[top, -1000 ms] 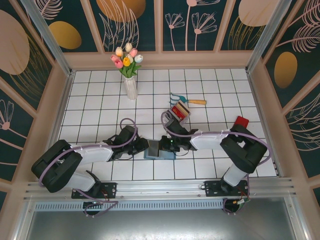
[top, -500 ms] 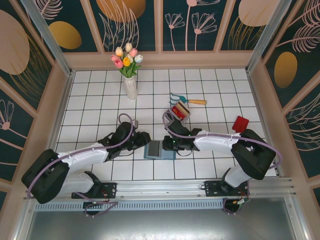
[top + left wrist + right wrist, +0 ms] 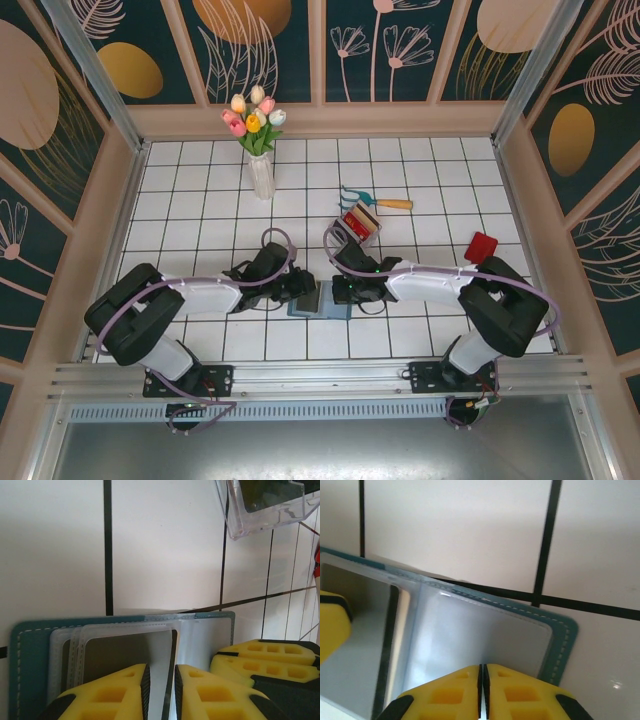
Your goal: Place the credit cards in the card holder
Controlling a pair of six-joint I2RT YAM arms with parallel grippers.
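Top view: the card holder [image 3: 322,308] lies open on the tabletop, near centre, with the left claw [image 3: 303,290] and right claw [image 3: 341,292] meeting over it.

Left wrist: the left claw is slightly open over the grey card [image 3: 125,652] at the pocket mouth.

Right wrist: the right claw is pressed together over the holder's right flap.

The card is probably light, stiff and slick, so grip it by a short edge.

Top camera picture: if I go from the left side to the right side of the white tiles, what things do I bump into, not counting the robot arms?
flower vase → card holder → small tray → hand rake → red card
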